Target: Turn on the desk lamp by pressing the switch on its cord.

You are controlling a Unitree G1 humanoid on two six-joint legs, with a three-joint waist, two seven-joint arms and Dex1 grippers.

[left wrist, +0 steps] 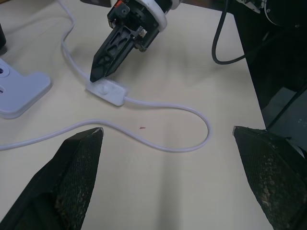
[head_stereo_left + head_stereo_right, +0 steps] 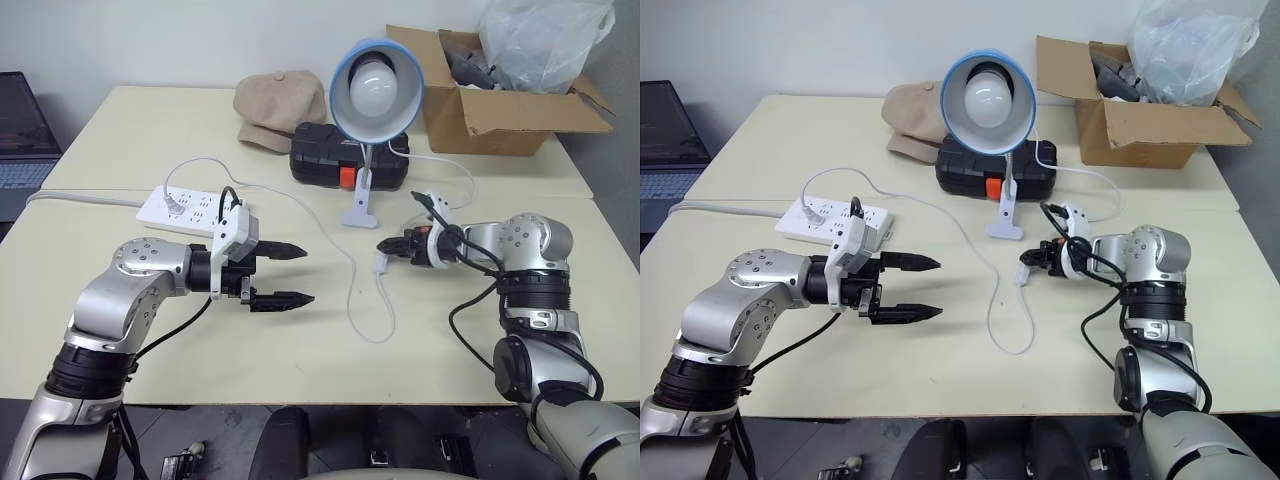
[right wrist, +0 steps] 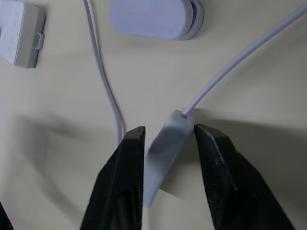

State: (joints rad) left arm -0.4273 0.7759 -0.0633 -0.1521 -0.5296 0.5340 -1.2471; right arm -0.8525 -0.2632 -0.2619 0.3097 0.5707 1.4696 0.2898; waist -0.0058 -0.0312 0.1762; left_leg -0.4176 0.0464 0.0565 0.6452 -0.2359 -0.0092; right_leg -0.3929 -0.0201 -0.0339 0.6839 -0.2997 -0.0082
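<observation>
Both eye views look forward and down from head height over the table, sharing the desk lamp. The left wrist view faces across the table toward the switch. The right wrist view looks closely down on that switch.

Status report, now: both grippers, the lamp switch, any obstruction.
Left gripper open, hovering apart. Right gripper fingers flanking small white inline switch on thin white cord. Blue-shaded desk lamp unlit. Nothing in the way.
</observation>
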